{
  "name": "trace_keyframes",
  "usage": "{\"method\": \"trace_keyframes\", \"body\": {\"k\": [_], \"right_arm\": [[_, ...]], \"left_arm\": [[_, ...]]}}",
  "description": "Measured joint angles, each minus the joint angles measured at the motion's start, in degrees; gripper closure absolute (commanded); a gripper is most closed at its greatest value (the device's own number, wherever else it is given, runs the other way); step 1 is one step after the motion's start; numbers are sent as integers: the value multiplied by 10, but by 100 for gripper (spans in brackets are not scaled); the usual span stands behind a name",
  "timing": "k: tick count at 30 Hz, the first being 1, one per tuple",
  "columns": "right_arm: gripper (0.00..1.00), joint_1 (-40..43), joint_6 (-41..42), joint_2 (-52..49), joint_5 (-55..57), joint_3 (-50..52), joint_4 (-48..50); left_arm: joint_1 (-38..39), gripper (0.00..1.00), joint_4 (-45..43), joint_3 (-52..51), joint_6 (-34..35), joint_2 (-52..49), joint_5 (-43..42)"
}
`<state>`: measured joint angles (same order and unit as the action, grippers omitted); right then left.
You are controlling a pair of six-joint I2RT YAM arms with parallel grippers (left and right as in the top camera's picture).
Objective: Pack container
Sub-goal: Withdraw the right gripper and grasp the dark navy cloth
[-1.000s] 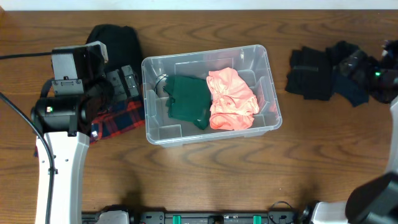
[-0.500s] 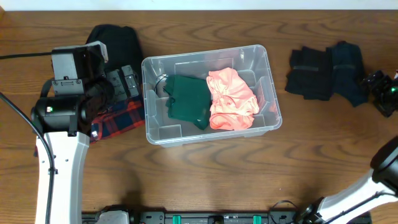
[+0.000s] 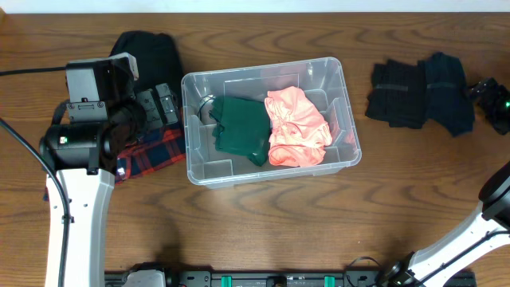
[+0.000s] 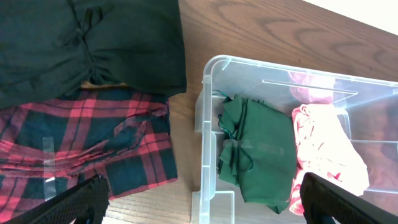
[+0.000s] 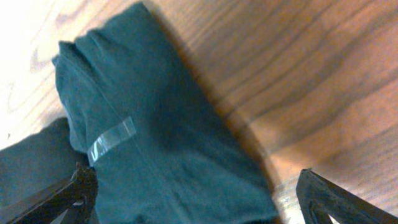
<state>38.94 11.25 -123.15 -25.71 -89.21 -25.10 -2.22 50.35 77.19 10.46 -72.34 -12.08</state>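
The clear plastic container (image 3: 263, 68) stands mid-table and holds a folded green garment (image 3: 241, 127) and a crumpled pink garment (image 3: 296, 127). My left gripper (image 3: 157, 104) is open and empty, just left of the container's left wall, above a red plaid garment (image 3: 155, 151) and a black garment (image 3: 147, 52). In the left wrist view the open jaws (image 4: 202, 211) straddle the container's wall (image 4: 208, 68), with the plaid (image 4: 81, 143) to the left and the green garment (image 4: 261, 149) to the right. My right gripper (image 3: 496, 100) is open and empty at the far right edge. Its jaws (image 5: 199, 205) hover over a dark teal garment (image 5: 155, 143).
A pile of dark folded clothes lies right of the container: a black piece (image 3: 398, 96) and the dark teal piece (image 3: 446, 100). Bare wood runs along the front of the table (image 3: 263, 231).
My right gripper has come down low at the right end of the dark clothes pile, near the table's right edge, holding nothing. The left arm and the clothes have not moved.
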Motion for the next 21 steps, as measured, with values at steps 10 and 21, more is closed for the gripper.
{"method": "trace_keyframes", "body": {"k": [10, 21], "right_arm": [[12, 6, 45, -79, -67, -20, 98], [33, -24, 77, -107, -147, -35, 106]], "left_arm": [[0, 2, 0, 0, 0, 0, 0], [0, 2, 0, 0, 0, 0, 0]]}}
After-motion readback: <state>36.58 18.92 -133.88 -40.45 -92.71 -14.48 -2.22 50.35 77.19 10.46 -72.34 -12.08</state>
